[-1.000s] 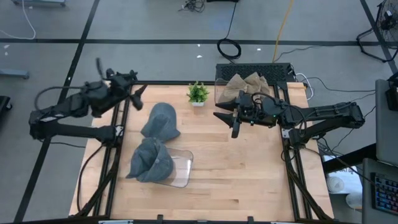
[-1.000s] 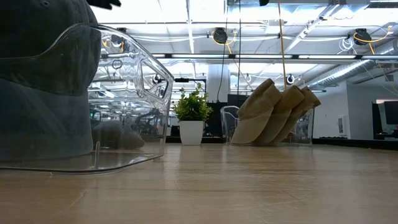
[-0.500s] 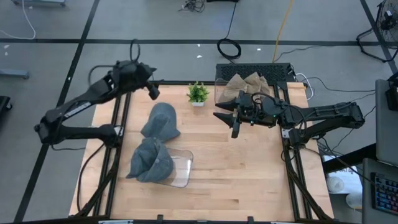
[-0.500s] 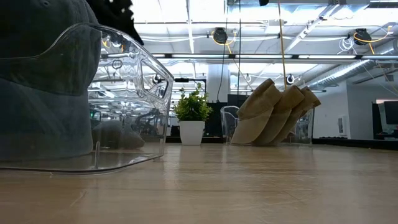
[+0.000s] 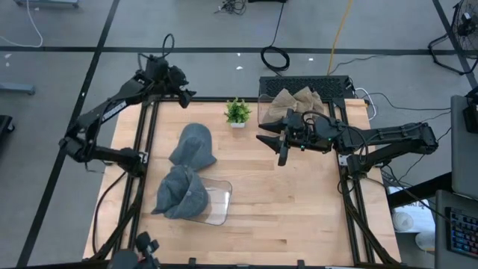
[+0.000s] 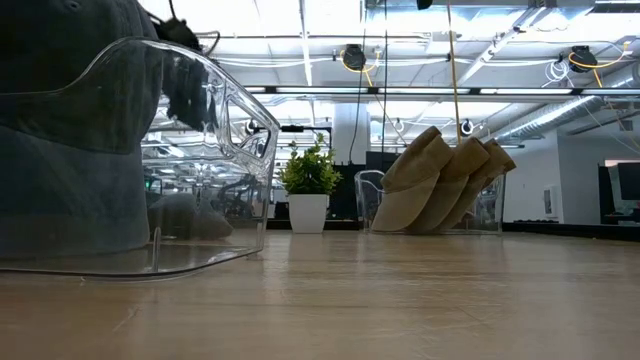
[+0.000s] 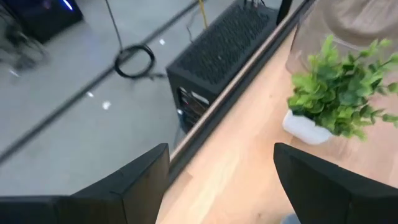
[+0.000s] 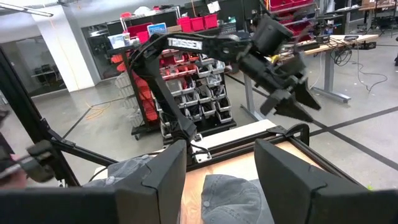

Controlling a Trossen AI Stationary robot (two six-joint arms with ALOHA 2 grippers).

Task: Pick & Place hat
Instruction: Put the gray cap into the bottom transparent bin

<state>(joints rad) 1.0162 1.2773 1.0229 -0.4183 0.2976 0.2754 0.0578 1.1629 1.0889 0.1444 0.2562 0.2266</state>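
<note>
One grey hat [image 5: 194,145] lies crown up on the table's left half, and it also shows in the right wrist view [image 8: 233,198]. A second grey hat [image 5: 181,193] sits in a clear bin [image 5: 218,202] nearer the near edge. Tan hats [image 5: 293,103] are stacked in a clear bin at the far edge. My left gripper [image 5: 181,88] hovers open over the far left corner, its fingers pointing toward the small plant [image 7: 336,93]. My right gripper [image 5: 270,148] hangs open above the table's middle, right of the loose grey hat.
A potted plant [image 5: 237,112] stands at the far edge between the two arms. A black box [image 7: 230,46] and cables lie on the floor beyond the far edge. Bare wood [image 5: 299,209] spreads over the table's near right part.
My left arm has swung from beyond the table's left edge toward the far edge and to the right, turning until its gripper points toward the plant. Its fingers have stayed open. The right arm and the hats have kept still.
</note>
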